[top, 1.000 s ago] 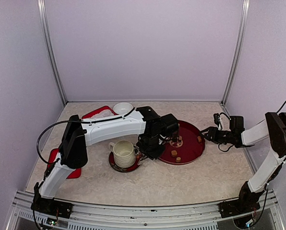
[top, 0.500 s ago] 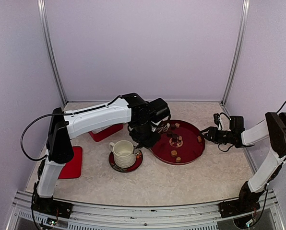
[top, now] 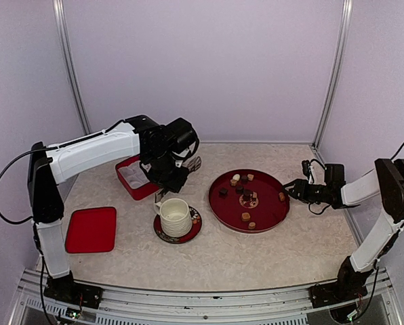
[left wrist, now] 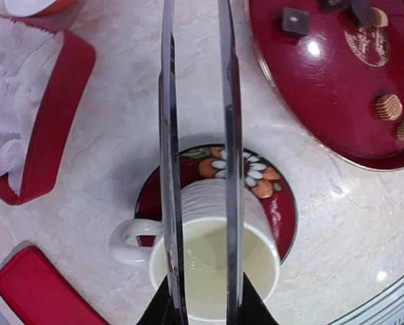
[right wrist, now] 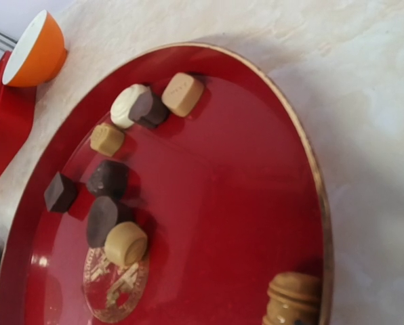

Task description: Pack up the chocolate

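Several tiny chocolate pieces (top: 245,197), dark brown, tan and white, lie on the round red plate (top: 266,210). They also show in the right wrist view (right wrist: 108,179), and a few show in the left wrist view (left wrist: 295,19). My left gripper (top: 177,175) is shut on metal tongs (left wrist: 226,135), held above the white cup (left wrist: 215,264), between the plate and the red box. The tong blades stand apart and their tips are out of frame. I see no chocolate between them. My right gripper (top: 291,190) is at the plate's right rim; its fingers are part open.
An open red box (top: 135,177) lined with white paper stands left of the cup. Its red lid (top: 91,229) lies at the near left. The cup (top: 175,217) sits on a flowered saucer (top: 191,232). An orange bowl (right wrist: 36,51) stands behind the cup.
My left arm has swung left with the tongs, from over the plate's left side to above the cup and beside the box. The right arm has not moved.
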